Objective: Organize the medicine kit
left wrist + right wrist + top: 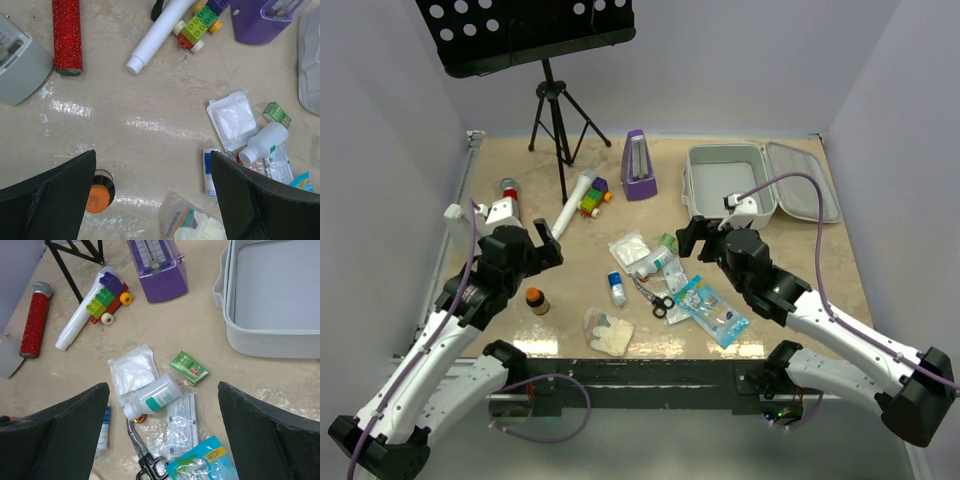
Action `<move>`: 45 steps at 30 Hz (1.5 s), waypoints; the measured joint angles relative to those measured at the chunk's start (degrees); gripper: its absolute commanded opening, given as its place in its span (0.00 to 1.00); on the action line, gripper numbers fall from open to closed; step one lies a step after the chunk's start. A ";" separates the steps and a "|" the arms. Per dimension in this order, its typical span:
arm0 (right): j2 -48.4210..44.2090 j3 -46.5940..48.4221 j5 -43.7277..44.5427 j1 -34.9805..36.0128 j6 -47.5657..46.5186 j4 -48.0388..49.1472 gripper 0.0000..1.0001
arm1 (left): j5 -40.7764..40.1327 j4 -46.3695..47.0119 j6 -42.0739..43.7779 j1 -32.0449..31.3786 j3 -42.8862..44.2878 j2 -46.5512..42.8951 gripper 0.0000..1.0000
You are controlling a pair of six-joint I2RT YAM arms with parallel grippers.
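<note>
The medicine kit [728, 182] lies open at the back right, its white tray empty and its lid [807, 180] flat to the right; it also shows in the right wrist view [272, 342]. Loose supplies lie mid-table: a gauze packet [628, 247], a white bottle [152, 397], a green box [188, 367], scissors [650, 295], a blue pack [712, 310], a small tube [208, 172], an orange-capped bottle [97, 197] and a glove bag [608, 330]. My left gripper [152, 165] is open and empty above the table. My right gripper [162, 390] is open and empty above the bottle.
A purple metronome [638, 165] stands left of the kit. A music stand [555, 110] is at the back. A white tube [573, 203], a toy brick car [593, 198], a red glitter microphone [509, 190] and a grey-white device [20, 70] lie at the left.
</note>
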 measured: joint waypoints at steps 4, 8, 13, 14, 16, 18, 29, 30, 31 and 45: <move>0.55 -0.46 -1.38 0.13 -0.22 0.20 0.94 | -1.09 -2.75 -1.75 0.00 -0.50 -1.53 1.00; 0.55 -1.14 -2.01 0.48 -0.61 0.70 0.94 | -1.97 -5.31 -5.55 0.00 -0.92 -2.14 0.99; 0.57 -1.29 -2.73 0.72 -0.63 0.96 0.93 | -2.51 -8.55 -11.65 0.00 -2.19 -1.49 0.95; 0.61 -1.29 -2.82 0.72 -0.63 1.11 0.93 | -2.49 -8.90 -12.63 0.00 -2.56 -1.11 0.94; 0.83 -1.31 -2.84 0.74 -0.61 1.44 0.93 | -2.25 -9.38 -14.47 0.00 -3.69 -0.04 0.93; 1.05 -1.55 -2.95 0.74 -0.59 1.88 0.93 | -1.90 -9.42 -16.04 0.00 -5.11 1.03 0.91; 1.46 -2.73 -4.39 0.81 -0.57 2.93 0.93 | -3.13 -9.73 -20.11 0.00 -7.72 5.97 0.83; 1.55 -2.73 -4.42 0.81 -0.59 2.95 0.93 | -3.15 -9.70 -20.15 0.00 -7.72 6.67 0.83; 1.68 -2.75 -4.44 0.81 -0.59 3.02 0.93 | -3.17 -9.70 -20.15 0.00 -7.72 7.37 0.82; 3.34 -2.82 -4.59 0.81 -0.52 3.32 0.93 | -2.84 -7.82 -19.96 0.00 -9.46 10.29 0.44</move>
